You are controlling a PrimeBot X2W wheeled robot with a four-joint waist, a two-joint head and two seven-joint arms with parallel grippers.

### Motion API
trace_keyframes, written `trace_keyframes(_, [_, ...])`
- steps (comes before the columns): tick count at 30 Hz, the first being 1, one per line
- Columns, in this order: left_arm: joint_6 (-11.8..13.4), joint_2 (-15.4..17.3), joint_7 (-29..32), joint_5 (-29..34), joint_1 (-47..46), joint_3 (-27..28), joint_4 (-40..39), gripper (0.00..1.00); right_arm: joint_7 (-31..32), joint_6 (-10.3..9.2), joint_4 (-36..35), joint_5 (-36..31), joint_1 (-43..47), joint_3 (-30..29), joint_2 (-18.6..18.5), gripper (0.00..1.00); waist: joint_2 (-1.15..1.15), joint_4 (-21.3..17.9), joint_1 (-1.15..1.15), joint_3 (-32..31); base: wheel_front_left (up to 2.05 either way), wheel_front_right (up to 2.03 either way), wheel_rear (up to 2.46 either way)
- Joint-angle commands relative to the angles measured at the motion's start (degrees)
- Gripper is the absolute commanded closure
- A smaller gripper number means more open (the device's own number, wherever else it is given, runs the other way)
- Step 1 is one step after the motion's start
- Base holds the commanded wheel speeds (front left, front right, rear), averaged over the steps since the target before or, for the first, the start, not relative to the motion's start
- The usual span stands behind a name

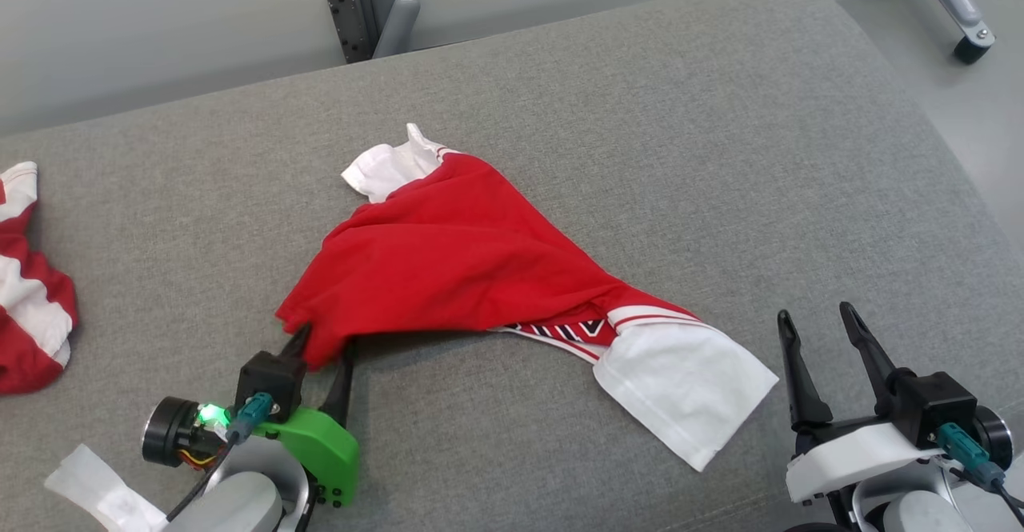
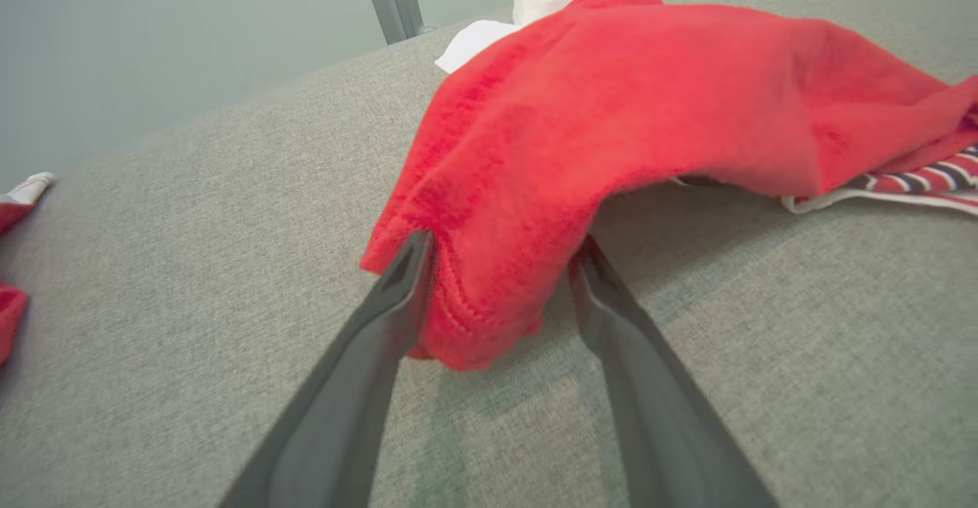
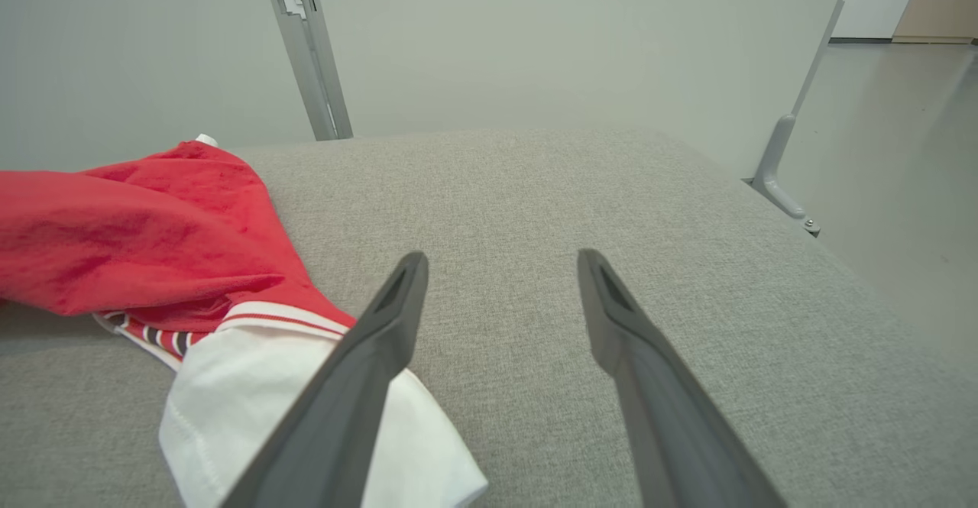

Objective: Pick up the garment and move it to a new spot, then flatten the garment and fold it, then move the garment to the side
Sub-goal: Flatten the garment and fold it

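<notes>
Left gripper [image 2: 504, 242] has its jaws wide apart around the near red corner of the garment [image 1: 464, 260], not pinching it. Right gripper [image 1: 815, 310] sits with jaws apart, holding nothing. Garment lies bunched on the table [image 1: 720, 116], so I think all 3 jobs are left

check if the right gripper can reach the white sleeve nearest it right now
Probably yes: the right gripper stands open just right of the white sleeve, which lies flat on the grey cushion, uncovered, with only bare cushion between them.
</notes>
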Motion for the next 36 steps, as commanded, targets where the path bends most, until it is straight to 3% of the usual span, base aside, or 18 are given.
trace_keyframes(1, [-1.2,-0.3,-0.2,-0.8,-0.1,0.1,0.8,1.00,-0.2,-0.02,0.1,-0.1,0.7,0.1,-0.2,0.00,0.69,-0.2,0.00,-0.3,0.00,0.00,0.00])
trace_keyframes(6, [-4.6,1.4,4.2,-4.7,1.3,0.5,-1.7,1.00,-0.2,-0.02,0.0,-0.2,1.8,-0.8,-0.5,0.00,0.69,0.0,0.00,-1.1,0.00,0.00,0.00])
trace_keyframes(9, [-5.3,5.1,10.8,-6.0,1.5,-1.0,-9.1,1.00,-0.2,-0.02,-0.5,-0.4,2.6,-1.8,-0.6,0.00,0.69,1.3,0.00,-1.4,0.00,0.00,0.00])
trace_keyframes(12, [-7.7,11.0,20.0,-7.9,0.0,-2.6,-21.6,1.00,-0.2,-0.02,-0.6,-0.4,2.8,-1.6,-0.6,0.00,0.69,2.7,0.00,-1.2,0.00,0.00,0.00])
trace_keyframes(14, [-10.3,15.2,25.9,-9.6,-2.3,-3.1,-30.2,1.00,-0.2,-0.02,-0.4,-0.3,2.4,-1.0,-0.5,0.00,0.69,3.4,0.00,-1.0,0.00,0.00,0.00])
trace_keyframes(16, [-13.7,17.4,30.9,-13.5,-4.4,-2.5,-37.3,1.00,-0.2,-0.02,-0.4,-0.3,1.7,-0.6,-0.5,0.00,0.69,4.1,0.00,-0.5,0.00,0.00,0.00])
trace_keyframes(19, [-18.5,19.5,38.6,-21.2,-9.6,-0.4,-41.8,1.00,-0.2,-0.02,-0.2,-0.3,0.5,0.8,-0.4,0.00,0.69,4.6,0.00,0.6,0.00,0.00,0.00])
trace_keyframes(22, [-21.4,19.6,45.7,-30.2,-14.8,2.3,-40.6,1.00,-0.2,-0.03,0.1,-0.4,-1.3,2.6,-0.6,0.00,0.69,3.6,0.00,1.9,0.00,0.00,0.00])
trace_keyframes(24, [-21.5,20.5,49.9,-33.2,-18.1,3.5,-36.8,1.00,-0.2,-0.03,0.3,-0.2,-2.6,4.0,-0.6,0.00,0.69,2.3,0.00,2.9,0.00,0.00,0.00])
trace_keyframes(28, [-21.6,22.0,54.9,-29.0,-22.6,2.1,-26.0,1.00,-0.2,-0.03,0.8,0.4,-4.2,5.4,-0.1,0.00,0.69,-0.8,0.00,5.0,0.00,0.00,0.00])
trace_keyframes(34, [-21.5,21.5,50.9,-23.0,-24.5,1.5,-11.4,1.00,-0.2,-0.02,1.7,0.9,-4.1,6.1,0.5,0.00,0.69,-4.7,0.00,7.0,0.00,0.00,0.00])
trace_keyframes(35, [-21.4,21.0,49.4,-22.3,-24.4,1.7,-9.7,0.84,-0.2,-0.02,1.8,1.0,-4.0,5.9,0.6,0.00,0.69,-5.2,0.00,7.1,0.00,0.00,0.00])
trace_keyframes(36, [-21.2,20.4,47.4,-21.8,-24.1,2.2,-8.3,0.53,-0.2,-0.03,1.8,1.0,-3.8,5.6,0.7,0.00,0.69,-5.5,0.00,7.1,0.00,0.00,0.00])
